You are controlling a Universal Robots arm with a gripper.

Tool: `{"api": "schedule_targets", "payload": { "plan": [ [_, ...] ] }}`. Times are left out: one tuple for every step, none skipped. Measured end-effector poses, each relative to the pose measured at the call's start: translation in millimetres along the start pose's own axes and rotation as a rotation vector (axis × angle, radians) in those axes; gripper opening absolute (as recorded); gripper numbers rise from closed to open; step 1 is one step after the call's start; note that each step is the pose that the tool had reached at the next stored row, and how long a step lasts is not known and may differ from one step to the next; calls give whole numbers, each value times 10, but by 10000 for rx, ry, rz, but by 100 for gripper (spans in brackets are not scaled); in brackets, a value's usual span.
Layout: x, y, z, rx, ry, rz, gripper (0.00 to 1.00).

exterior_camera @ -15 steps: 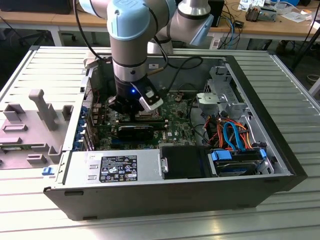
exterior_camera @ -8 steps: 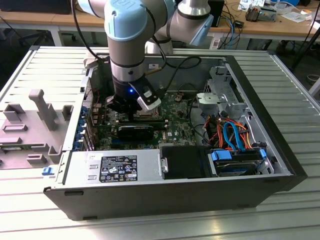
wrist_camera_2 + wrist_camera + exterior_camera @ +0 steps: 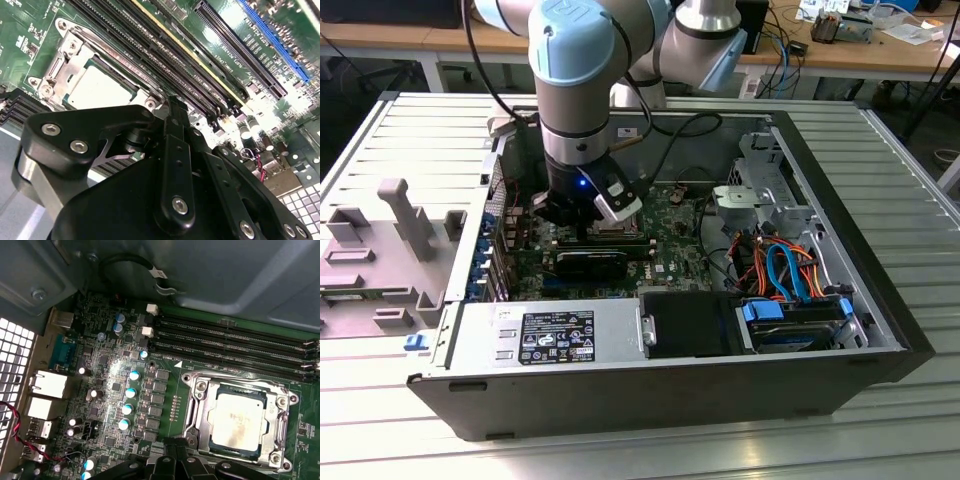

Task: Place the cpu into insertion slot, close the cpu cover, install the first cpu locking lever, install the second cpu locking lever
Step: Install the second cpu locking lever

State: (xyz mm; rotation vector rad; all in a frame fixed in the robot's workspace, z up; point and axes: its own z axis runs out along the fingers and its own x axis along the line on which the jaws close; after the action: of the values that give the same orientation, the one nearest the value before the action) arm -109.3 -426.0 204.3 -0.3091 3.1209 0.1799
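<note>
I see black matte gripper [image 3: 172, 107] pressed together, empty; dull silver square cpu [image 3: 236, 421] just beside, framed by cpu cover [image 3: 200, 410].

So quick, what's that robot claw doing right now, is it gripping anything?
Gripper: fingers closed together, holding nothing, poised beside the cpu, which already sits in its socket under the cpu cover.

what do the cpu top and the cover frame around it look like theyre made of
The cpu top looks like dull, matte grey metal, with faint smudging. The cpu cover framing it seems to be thin stamped metal with a brighter silver finish, catching highlights along its edges, though plating versus bare steel can't be told.
</note>
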Motion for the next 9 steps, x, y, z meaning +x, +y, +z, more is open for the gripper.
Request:
{"api": "schedule_targets", "payload": {
  "plan": [
    [0, -2, 11, -29, -7, -1, 11],
    [1, -3, 17, -35, -6, -1, 11],
    [1, -4, 20, -35, -4, 0, 11],
    [2, -4, 22, -34, -2, 0, 11],
    [1, -5, 22, -33, -3, 0, 11],
    [1, -6, 22, -26, -2, 0, 11],
    [0, -6, 16, -15, -3, -2, 11],
    [-1, -2, -4, -9, -8, -3, 11],
    [-1, 2, -36, 4, -4, -2, 11]
  ]
}}
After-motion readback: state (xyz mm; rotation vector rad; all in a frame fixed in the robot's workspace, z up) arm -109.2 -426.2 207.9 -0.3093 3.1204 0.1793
